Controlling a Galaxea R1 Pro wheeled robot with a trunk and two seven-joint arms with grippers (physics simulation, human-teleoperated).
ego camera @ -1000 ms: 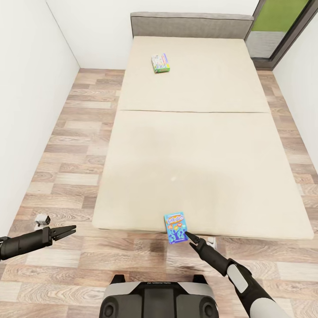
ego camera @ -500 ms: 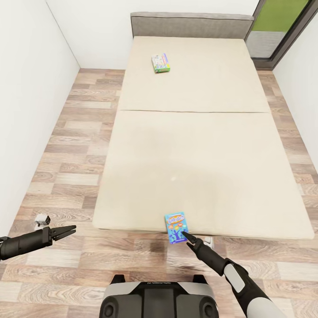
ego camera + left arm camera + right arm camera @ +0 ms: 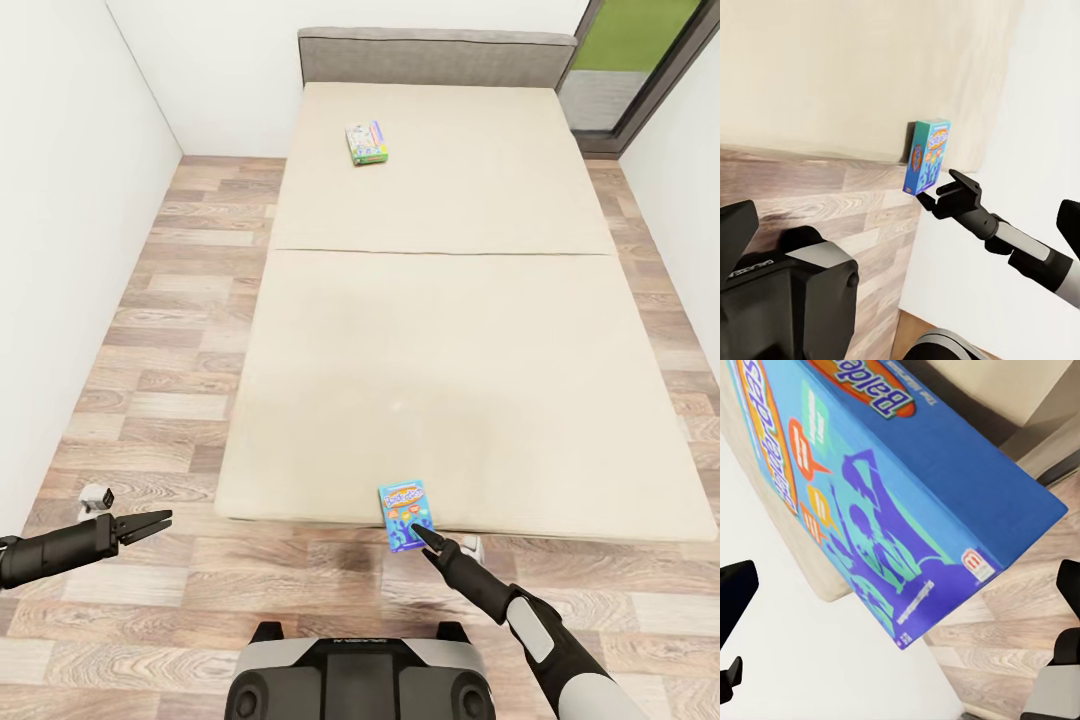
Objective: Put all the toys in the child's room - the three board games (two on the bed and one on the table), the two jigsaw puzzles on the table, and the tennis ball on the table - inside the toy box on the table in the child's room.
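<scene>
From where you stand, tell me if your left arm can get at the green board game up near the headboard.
Probably not. The green board game lies at the bed's far end, and the left hand hangs low beside the near corner.

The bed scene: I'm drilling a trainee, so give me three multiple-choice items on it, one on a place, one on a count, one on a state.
1. Where is the blue game?
A. at the bed's near edge, overhanging the floor
B. by the headboard
C. on the floor by the wall

2. How many games lie on the bed?
A. one
B. two
C. three

3. How is the right gripper?
A. shut on the blue game
B. open, with the game's corner between its fingers
C. shut, empty

Key: 1 A, the head view shows it poking past the mattress edge. 2 B, the blue game and the green game further up. 3 B, the right wrist view shows the fingers apart from the box.
</scene>
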